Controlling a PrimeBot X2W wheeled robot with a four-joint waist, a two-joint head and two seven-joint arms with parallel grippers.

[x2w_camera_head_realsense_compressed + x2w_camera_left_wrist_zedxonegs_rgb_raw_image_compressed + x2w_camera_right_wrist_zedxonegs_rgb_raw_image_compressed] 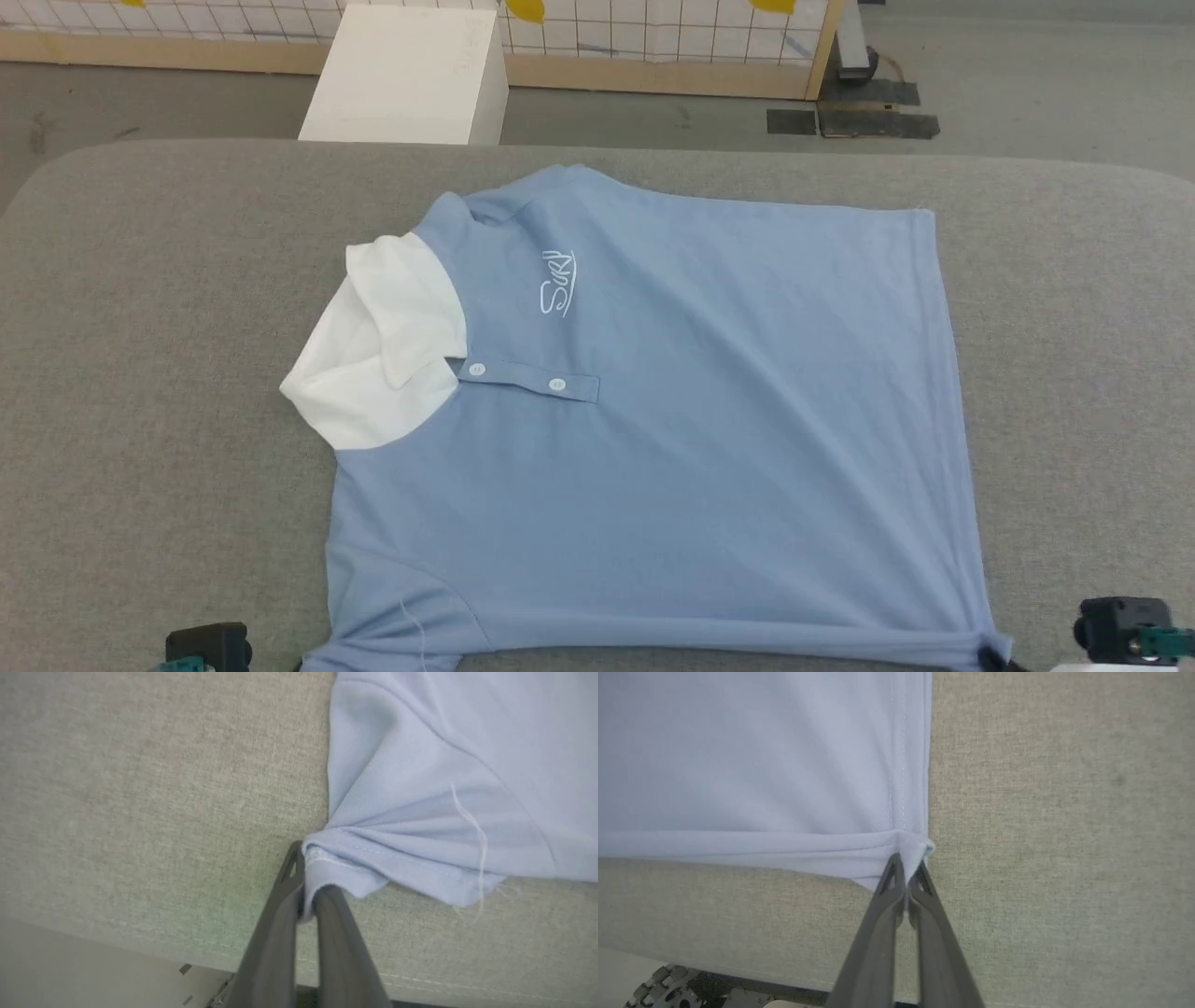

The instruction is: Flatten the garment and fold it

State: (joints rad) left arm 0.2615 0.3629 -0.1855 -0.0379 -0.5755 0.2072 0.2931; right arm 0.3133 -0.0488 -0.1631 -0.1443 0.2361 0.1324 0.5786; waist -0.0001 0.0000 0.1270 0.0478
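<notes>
At the bottom edge of the frame, my left hand (308, 882) is clamped tight on the bunched cuff of a short sleeve, cloth wedged between its two dark fingers. My right hand (907, 870) pinches the stitched hem corner of the garment (700, 420), jaws closed on the fabric, a taut ridge running from the grip along the near edge. A loose white thread (472, 826) trails over the sleeve near the left grip.

The light blue polo lies front-up and sideways across the middle of the grey fabric-covered tabletop (140, 373), mostly flat, with soft creases fanning from the lower right corner. Its white collar (373, 345) points to the left of the frame, the straight hem to the right. Two white buttons (477, 370) sit on the placket, with a white cursive logo (558, 283) just above them.

Beyond the tabletop's far edge, a white box (411, 75) stands on the grey floor before a wood-framed grid panel (653, 37).
</notes>
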